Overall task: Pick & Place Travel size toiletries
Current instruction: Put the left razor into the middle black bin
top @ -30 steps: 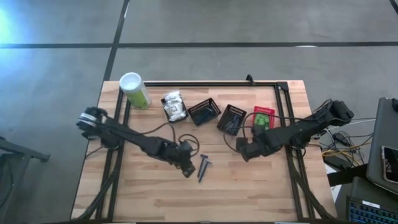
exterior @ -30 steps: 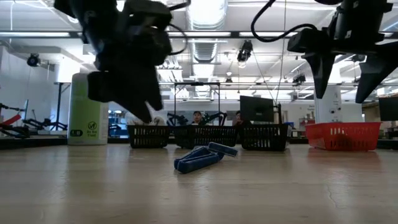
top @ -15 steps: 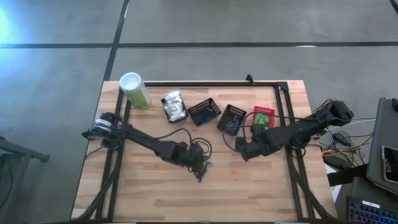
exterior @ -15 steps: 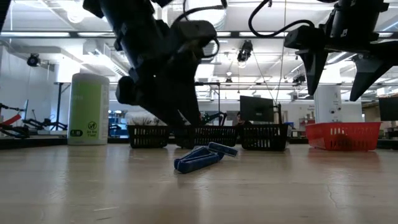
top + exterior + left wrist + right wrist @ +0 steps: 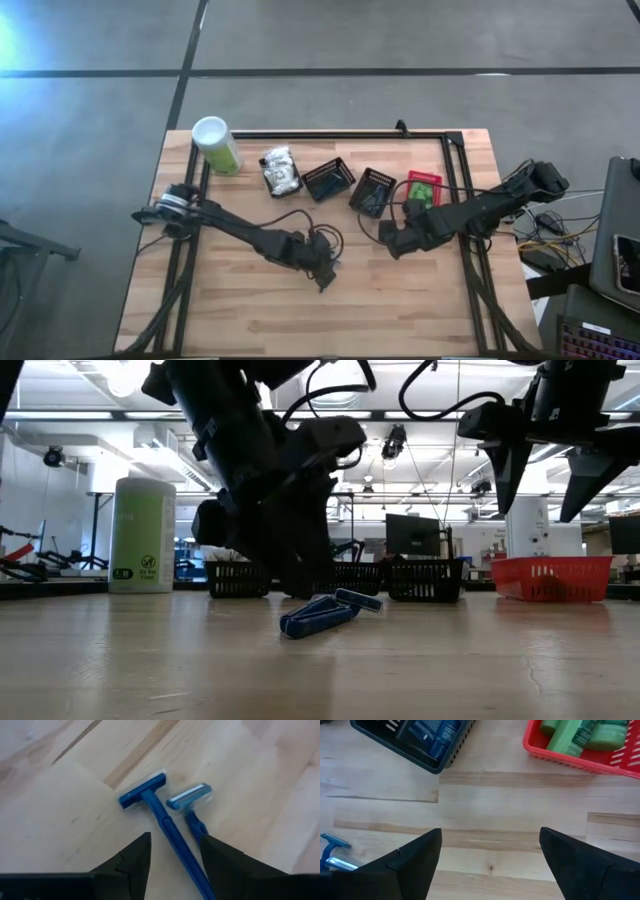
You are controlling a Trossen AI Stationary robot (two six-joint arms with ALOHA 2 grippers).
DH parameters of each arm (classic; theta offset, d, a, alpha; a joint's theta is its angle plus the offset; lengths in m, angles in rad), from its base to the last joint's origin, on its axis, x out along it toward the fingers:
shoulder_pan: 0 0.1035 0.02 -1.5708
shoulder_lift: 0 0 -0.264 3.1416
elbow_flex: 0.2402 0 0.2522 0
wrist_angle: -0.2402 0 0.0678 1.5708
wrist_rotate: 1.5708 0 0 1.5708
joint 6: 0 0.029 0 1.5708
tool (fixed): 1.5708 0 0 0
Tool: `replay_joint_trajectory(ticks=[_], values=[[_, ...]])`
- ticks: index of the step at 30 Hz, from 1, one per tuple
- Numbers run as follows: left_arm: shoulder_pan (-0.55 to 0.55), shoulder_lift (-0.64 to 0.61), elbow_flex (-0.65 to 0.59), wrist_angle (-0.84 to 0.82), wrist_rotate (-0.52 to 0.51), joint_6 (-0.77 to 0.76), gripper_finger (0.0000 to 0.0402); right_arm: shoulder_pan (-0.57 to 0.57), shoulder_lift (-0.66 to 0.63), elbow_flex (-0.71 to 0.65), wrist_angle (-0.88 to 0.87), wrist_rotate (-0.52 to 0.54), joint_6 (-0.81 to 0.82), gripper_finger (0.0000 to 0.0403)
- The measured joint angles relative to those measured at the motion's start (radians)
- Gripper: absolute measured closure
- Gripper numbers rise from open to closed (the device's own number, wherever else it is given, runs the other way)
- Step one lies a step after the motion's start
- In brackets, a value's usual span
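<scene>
Wooden table (image 5: 400,300), bare boards nearest camera. Two blue razors (image 5: 170,827) side by side mid-table. Left tool (image 5: 322,277) low over them, half open, straddling one handle, gripping nothing yet. Right tool (image 5: 388,243) hovering wide open, empty. Farther back: black baskets (image 5: 328,180), red basket (image 5: 424,187) holding green tubes (image 5: 580,734). Risk: closing catches both razors, or thin handle slips out.

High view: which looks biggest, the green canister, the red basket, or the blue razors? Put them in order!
1. Green canister, biggest.
2. Red basket, slightly smaller; close to the canister, so that order is unsure.
3. Blue razors, smallest, mostly hidden under the left gripper.
</scene>
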Motion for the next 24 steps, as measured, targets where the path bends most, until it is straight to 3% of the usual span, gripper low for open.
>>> replay_joint_trajectory(ticks=[13, 24], values=[[-0.002, 0.057, 0.003, -0.023, -0.064, 0.133, 0.0233, 0.000, 0.000, 0.000, 0.001, 0.019, -0.007, 0.0046], [0.002, 0.049, 0.001, -0.085, -0.085, 0.333, 0.0313, 0.000, -0.001, 0.000, 0.002, 0.019, -0.007, 0.0060]])
